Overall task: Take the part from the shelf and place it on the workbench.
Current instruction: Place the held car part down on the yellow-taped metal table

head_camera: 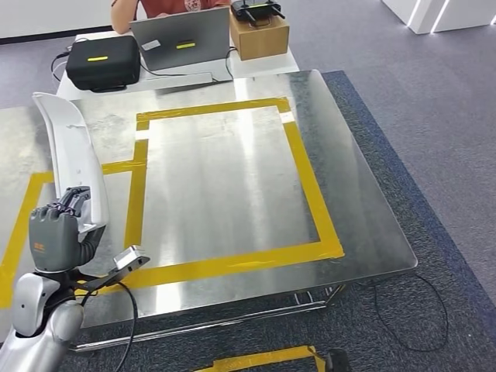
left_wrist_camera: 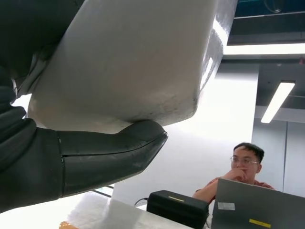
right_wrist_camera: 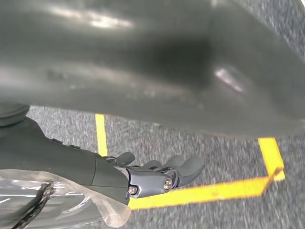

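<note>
Left hand is clamped on the white part, held upright over the taped steel bench; carpet is seen beyond.

Part: white, held in grey left hand. Workbench: bare silver metal with yellow tape squares. Carpet grey; case black, yellow-striped.

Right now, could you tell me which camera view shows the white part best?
The head view: the white part shows whole, curved, gripped by the left hand above the workbench. The left wrist view shows just its underside up close; the right wrist view shows the floor instead.
</note>
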Tool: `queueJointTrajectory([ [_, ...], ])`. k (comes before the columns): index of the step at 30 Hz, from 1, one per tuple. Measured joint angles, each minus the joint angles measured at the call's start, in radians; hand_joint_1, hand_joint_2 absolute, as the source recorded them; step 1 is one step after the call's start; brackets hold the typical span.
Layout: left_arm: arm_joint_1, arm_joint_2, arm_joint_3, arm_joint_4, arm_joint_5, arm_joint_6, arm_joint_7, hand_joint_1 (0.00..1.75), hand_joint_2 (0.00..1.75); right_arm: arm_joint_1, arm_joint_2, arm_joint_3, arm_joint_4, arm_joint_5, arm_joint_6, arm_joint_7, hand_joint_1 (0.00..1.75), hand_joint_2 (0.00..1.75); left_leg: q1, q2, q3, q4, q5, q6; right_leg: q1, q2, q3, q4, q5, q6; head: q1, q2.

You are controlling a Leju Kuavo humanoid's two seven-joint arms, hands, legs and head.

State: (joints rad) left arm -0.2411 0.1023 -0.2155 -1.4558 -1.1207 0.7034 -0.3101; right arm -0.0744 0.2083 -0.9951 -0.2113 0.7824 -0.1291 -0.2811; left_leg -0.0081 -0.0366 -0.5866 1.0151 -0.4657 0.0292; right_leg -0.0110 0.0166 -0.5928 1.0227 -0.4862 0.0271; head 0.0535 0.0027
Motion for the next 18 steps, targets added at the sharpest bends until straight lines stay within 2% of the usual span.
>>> queueJointTrajectory([
  [7,-0.016,0.0,-0.01,0.007,0.002,0.0,0.0,1.75,1.75,-0.001,0.0,0.0,0.0,0.0,0.01,0.002,0.0,0.0,0.002,0.0,0.001,-0.005,0.002,-0.019,0.002,-0.001,0.0,0.001,-0.002,-0.007,0.001,0.0],
  [16,-0.024,0.0,-0.014,0.012,0.002,-0.002,0.001,1.75,1.75,-0.001,0.0,0.0,0.0,0.001,0.012,0.002,0.0,0.0,0.002,0.0,0.001,-0.005,0.003,-0.021,0.001,-0.001,0.001,0.0,-0.001,-0.007,0.001,0.0],
  [18,-0.05,0.008,-0.028,0.034,-0.007,-0.016,0.023,1.75,1.75,-0.002,0.0,0.0,0.0,0.006,0.015,0.003,0.0,0.0,0.001,0.0,0.0,-0.004,0.003,-0.021,0.0,-0.002,0.002,0.0,-0.001,-0.006,0.001,0.0],
])
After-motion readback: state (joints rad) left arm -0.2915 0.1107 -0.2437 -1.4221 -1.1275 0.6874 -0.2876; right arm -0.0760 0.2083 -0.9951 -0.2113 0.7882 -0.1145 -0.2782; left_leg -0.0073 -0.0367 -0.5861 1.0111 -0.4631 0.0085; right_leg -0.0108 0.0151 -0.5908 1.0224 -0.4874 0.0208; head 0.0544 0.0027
